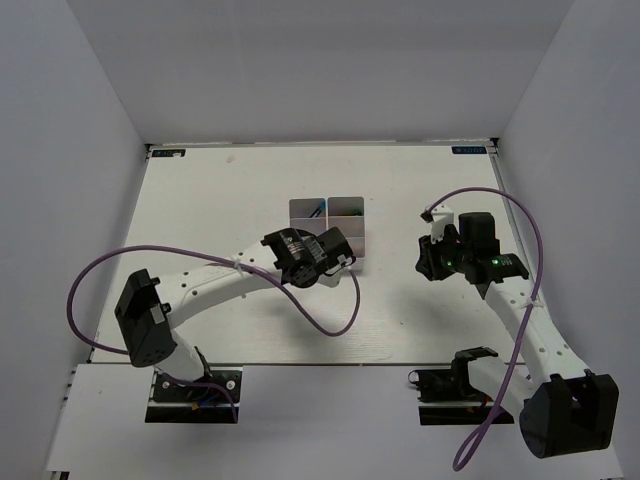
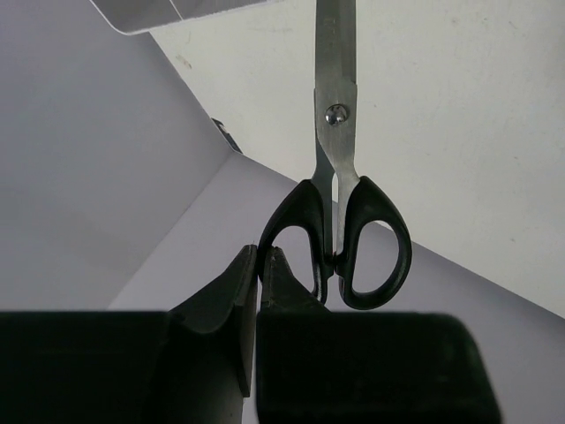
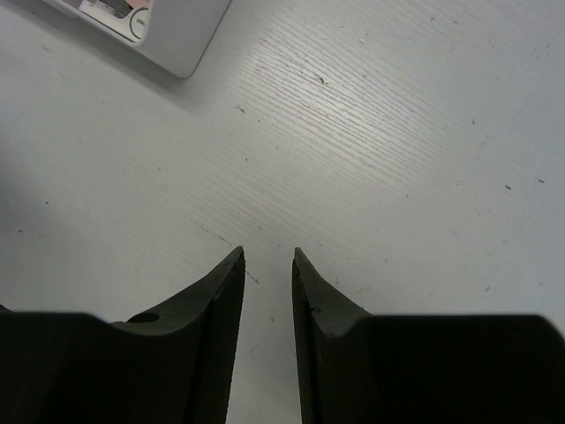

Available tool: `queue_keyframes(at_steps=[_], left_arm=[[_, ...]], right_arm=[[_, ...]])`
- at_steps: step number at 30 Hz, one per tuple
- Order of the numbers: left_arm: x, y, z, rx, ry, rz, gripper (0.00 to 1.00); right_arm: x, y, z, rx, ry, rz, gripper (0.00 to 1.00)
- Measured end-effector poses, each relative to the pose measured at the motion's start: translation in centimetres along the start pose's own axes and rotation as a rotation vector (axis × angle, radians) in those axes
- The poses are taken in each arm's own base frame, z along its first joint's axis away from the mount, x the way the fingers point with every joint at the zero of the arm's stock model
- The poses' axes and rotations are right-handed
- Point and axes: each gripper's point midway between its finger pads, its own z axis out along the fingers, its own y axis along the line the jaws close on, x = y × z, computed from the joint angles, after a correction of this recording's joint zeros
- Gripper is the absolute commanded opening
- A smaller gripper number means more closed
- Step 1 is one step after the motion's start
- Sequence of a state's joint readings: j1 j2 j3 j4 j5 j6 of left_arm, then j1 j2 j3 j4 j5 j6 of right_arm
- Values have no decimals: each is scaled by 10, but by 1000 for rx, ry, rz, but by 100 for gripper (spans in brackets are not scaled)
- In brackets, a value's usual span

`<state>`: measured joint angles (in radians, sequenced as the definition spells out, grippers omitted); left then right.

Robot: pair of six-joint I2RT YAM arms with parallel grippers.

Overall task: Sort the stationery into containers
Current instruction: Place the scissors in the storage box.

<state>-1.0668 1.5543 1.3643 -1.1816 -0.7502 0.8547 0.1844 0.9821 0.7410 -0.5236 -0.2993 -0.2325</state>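
The black-handled scissors hang from my left gripper, which is shut on one handle loop; the steel blades point away from the wrist. In the top view my left gripper is over the near edge of the white containers, covering part of the block. A blue pen shows in one far bin. My right gripper is open and empty, low over bare table, to the right of the containers. In the top view it sits apart from the block. A green item shows in the other far bin.
White walls close in the table on the left, back and right. A corner of the bin block shows at the top of the left wrist view. Purple cables loop off both arms.
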Motion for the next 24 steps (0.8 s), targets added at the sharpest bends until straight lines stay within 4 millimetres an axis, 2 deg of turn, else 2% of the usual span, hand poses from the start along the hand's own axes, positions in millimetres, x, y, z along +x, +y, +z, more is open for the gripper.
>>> queue_keyframes(at_steps=[15, 24], left_arm=[[-20, 29, 34, -42, -7, 71, 0], [-39, 34, 62, -46, 6, 112, 0]], right_arm=[[1, -3, -1, 7, 0, 12, 32], [1, -6, -2, 7, -5, 25, 32]])
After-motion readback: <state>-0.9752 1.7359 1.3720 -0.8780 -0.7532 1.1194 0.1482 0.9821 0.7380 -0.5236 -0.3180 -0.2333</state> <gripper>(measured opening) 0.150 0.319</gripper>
